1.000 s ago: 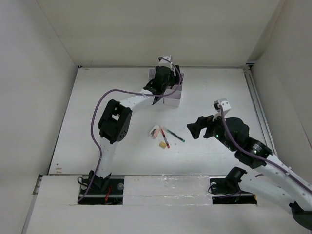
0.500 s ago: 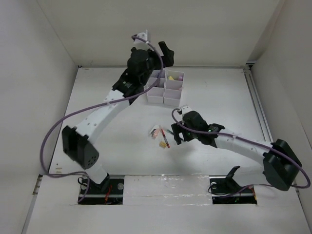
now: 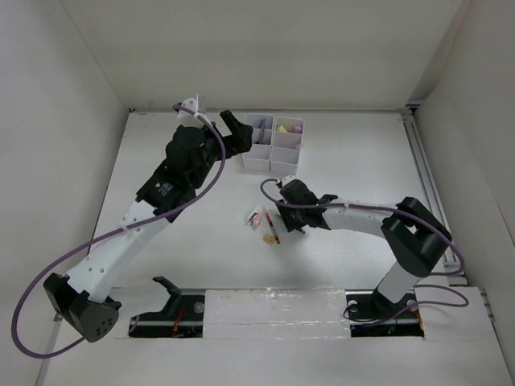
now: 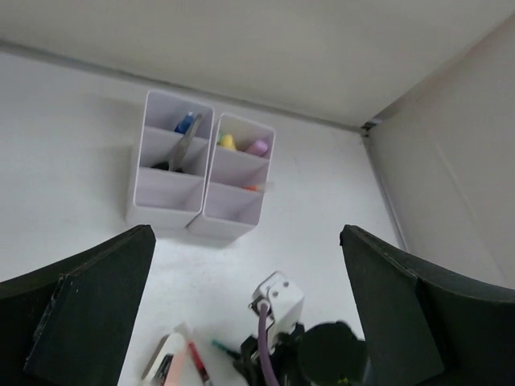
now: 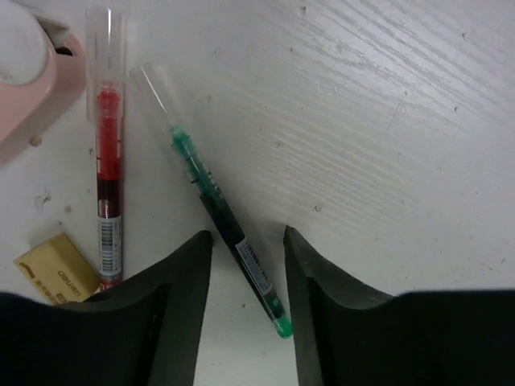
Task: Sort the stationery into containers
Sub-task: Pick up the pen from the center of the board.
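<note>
Stationery lies partly loose at mid-tabletop (image 3: pixel 362 161): a green pen (image 5: pixel 211 197), a red pen (image 5: pixel 107 177) just beside it, and a yellow eraser (image 5: pixel 55 269) by the red pen's end. The right tool (image 5: pixel 245 241) is apart, one finger either side of the green pen, not closed on it. The left tool (image 3: pixel 239 133), spread wide and holding nothing, hovers just left of the white tray (image 4: pixel 165 189), whose far compartment holds a yellow highlighter (image 4: pixel 228 142).

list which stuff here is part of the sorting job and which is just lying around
Part of the job: green pen, red pen, yellow eraser, pink-and-white item, white organizer tray.
Not part of it: purple cable, table.
</note>
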